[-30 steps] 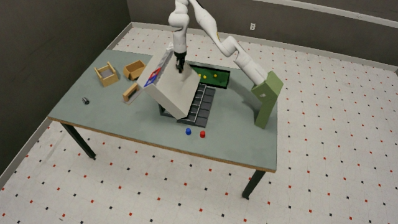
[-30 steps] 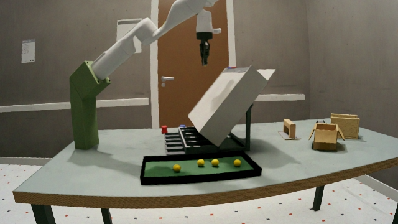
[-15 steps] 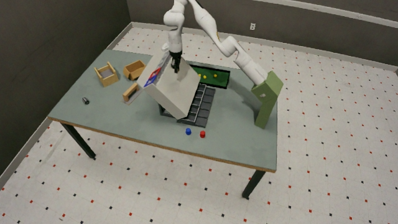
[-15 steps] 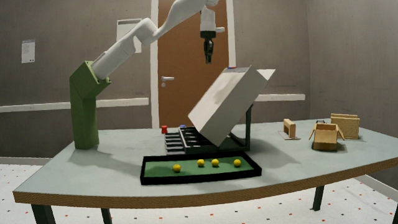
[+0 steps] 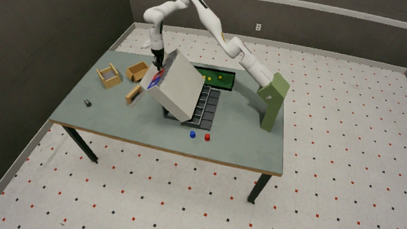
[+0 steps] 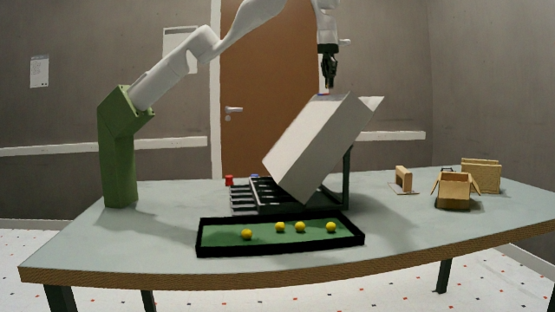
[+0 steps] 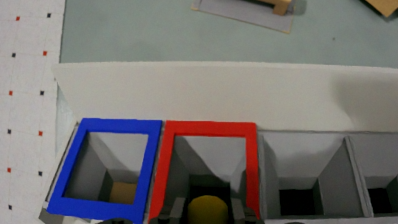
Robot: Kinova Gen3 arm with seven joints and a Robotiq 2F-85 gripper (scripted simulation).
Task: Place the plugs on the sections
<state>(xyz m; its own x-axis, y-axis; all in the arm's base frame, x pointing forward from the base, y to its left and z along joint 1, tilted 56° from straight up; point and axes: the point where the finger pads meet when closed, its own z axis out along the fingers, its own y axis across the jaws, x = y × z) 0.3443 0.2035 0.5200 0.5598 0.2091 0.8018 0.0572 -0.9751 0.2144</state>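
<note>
Black two-finger gripper (image 5: 159, 68) (image 6: 329, 87) (image 7: 207, 212): fingers clamped on a yellow round marble (image 7: 208, 210), likely hard, light and slippery (rolls easily); best gripped across its middle.

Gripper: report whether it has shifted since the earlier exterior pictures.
Yes. The gripper has moved right in the exterior view, from over the brown door to beside its right edge.
</note>
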